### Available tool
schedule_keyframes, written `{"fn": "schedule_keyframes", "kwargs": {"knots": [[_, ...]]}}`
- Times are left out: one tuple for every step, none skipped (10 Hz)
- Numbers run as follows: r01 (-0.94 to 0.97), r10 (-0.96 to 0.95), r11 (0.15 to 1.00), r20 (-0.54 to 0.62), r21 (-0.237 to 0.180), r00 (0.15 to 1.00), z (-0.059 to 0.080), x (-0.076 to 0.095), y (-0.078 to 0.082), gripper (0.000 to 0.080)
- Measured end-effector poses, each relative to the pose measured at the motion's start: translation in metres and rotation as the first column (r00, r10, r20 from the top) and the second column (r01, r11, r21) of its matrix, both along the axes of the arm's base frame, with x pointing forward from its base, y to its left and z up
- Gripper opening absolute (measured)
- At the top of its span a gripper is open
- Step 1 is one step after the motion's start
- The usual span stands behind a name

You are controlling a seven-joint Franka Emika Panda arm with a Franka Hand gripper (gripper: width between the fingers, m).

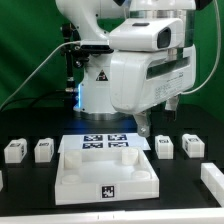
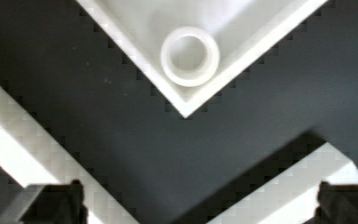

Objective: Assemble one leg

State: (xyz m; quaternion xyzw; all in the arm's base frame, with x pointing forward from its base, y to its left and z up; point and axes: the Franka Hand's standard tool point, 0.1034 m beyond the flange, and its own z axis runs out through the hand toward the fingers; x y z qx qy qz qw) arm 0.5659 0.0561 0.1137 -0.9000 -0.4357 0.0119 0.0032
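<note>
Four small white legs with marker tags stand on the black table: two at the exterior view's left (image 1: pixel 14 150) (image 1: pixel 43 150) and two at its right (image 1: pixel 165 146) (image 1: pixel 193 146). The large white square tray-like piece (image 1: pixel 108 172) lies at the front centre. In the wrist view one of its corners, with a round socket (image 2: pixel 190 55), points toward my gripper (image 2: pixel 197 205). The two dark fingertips (image 2: pixel 51 205) are wide apart with black table and white bands between them. The gripper is open and empty, held above the table, and no leg is near it.
The marker board (image 1: pixel 107 143) lies just behind the tray-like piece. The white arm (image 1: pixel 130 60) fills the upper middle of the exterior view. Another white part (image 1: pixel 213 178) lies at the exterior view's right edge. White bands (image 2: pixel 16 130) cross the wrist view.
</note>
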Motion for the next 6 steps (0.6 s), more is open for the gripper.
{"fn": "schedule_keyframes", "kwargs": {"knots": [[0.000,0.000,1.000,0.000,0.000,1.000,0.000,0.000,0.000,0.0650],[0.000,0.000,1.000,0.000,0.000,1.000,0.000,0.000,0.000,0.0650],[-0.036,0.036,0.999,-0.001,0.001,0.999,0.000,0.000,0.000,0.0650],[-0.037,0.037,0.999,-0.001,0.001,0.999,0.000,0.000,0.000,0.0650],[-0.190,0.190,0.982,-0.003,0.002,0.982,-0.001,-0.001,-0.002,0.0650],[-0.364,0.364,0.931,-0.006,0.013,0.931,-0.006,-0.014,-0.010,0.0650]]}}
